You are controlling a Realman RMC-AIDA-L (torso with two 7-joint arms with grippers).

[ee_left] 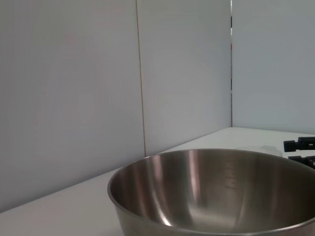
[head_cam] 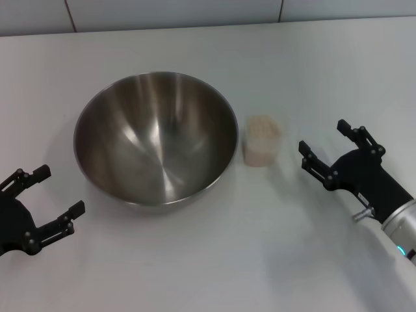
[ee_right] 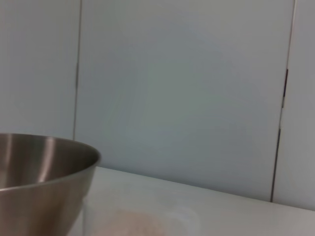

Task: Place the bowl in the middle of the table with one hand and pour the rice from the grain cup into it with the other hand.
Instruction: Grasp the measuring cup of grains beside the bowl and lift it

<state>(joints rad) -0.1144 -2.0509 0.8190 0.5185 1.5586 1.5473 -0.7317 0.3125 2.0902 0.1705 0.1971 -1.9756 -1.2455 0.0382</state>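
Observation:
The steel bowl (head_cam: pixel 156 136) stands empty on the white table (head_cam: pixel 214 260), left of centre. It also shows in the left wrist view (ee_left: pixel 216 196) and in the right wrist view (ee_right: pixel 39 177). The clear grain cup (head_cam: pixel 262 141) stands just right of the bowl, filled with pale rice (head_cam: pixel 262 128); its rice shows in the right wrist view (ee_right: pixel 123 223). My left gripper (head_cam: pixel 44 198) is open and empty, front left of the bowl. My right gripper (head_cam: pixel 328 144) is open and empty, a little right of the cup. Its fingertips (ee_left: pixel 300 145) show in the left wrist view.
A pale panelled wall (head_cam: pixel 195 10) runs along the table's far edge.

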